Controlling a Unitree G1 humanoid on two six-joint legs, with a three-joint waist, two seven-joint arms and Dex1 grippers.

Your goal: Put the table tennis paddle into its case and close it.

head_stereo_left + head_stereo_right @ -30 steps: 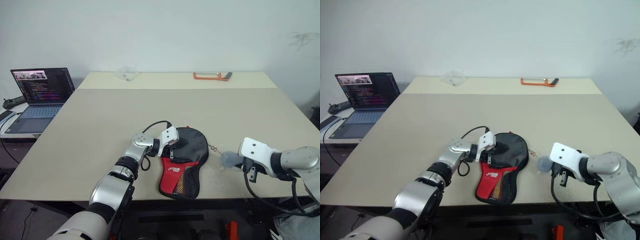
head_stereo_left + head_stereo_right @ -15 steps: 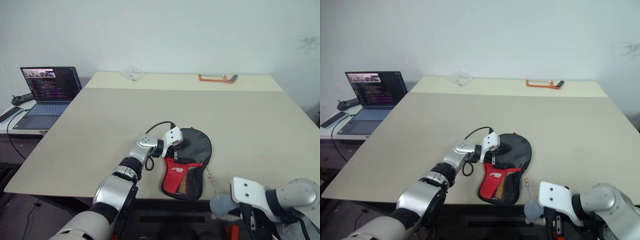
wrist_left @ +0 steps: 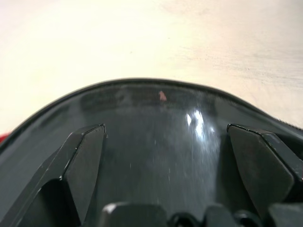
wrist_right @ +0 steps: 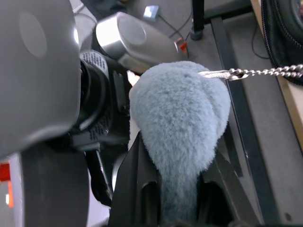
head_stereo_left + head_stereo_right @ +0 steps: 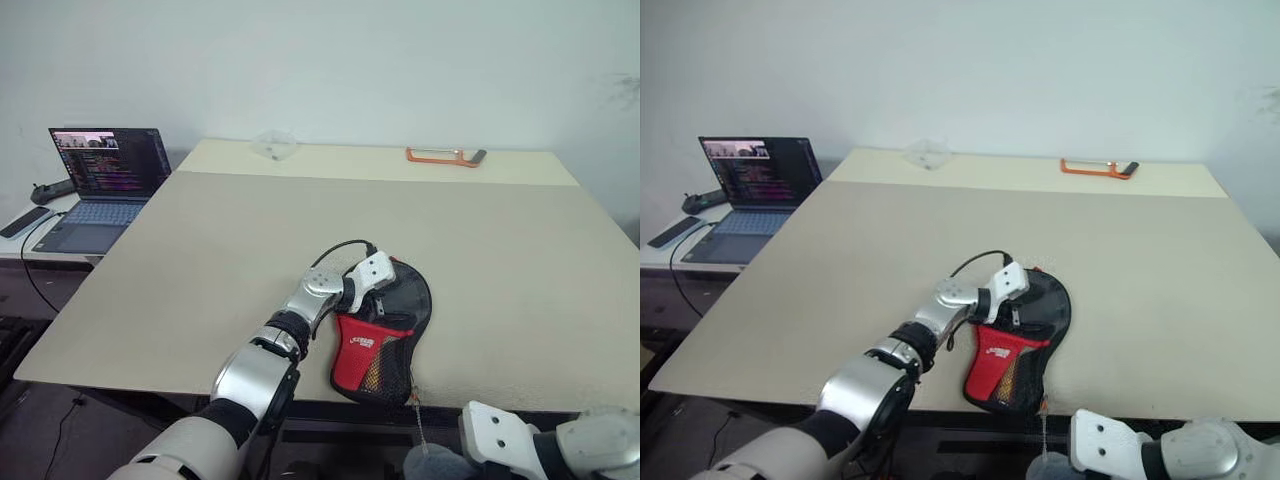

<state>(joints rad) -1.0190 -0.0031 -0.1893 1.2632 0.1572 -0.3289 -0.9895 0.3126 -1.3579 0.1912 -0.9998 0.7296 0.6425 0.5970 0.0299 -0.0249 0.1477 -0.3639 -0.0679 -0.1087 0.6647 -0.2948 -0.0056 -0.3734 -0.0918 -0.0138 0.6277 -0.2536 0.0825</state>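
The case, black with a red logo panel and a mesh pocket, lies flat near the table's front edge. My left gripper rests open on its round black part, and the fingers stand wide apart over the black fabric. The paddle is hidden. Below the front edge, my right gripper is shut on a grey fluffy pom-pom. A thin metal chain runs from the pom-pom up to the case's near end.
An open laptop sits on a side table at the left. An orange-framed saw and a clear plastic item lie at the table's far edge. The table's front edge is close to the case.
My right gripper has drawn the pom-pom back and down, from beside the case to below the front edge. My left gripper has slid a little to the right on the case.
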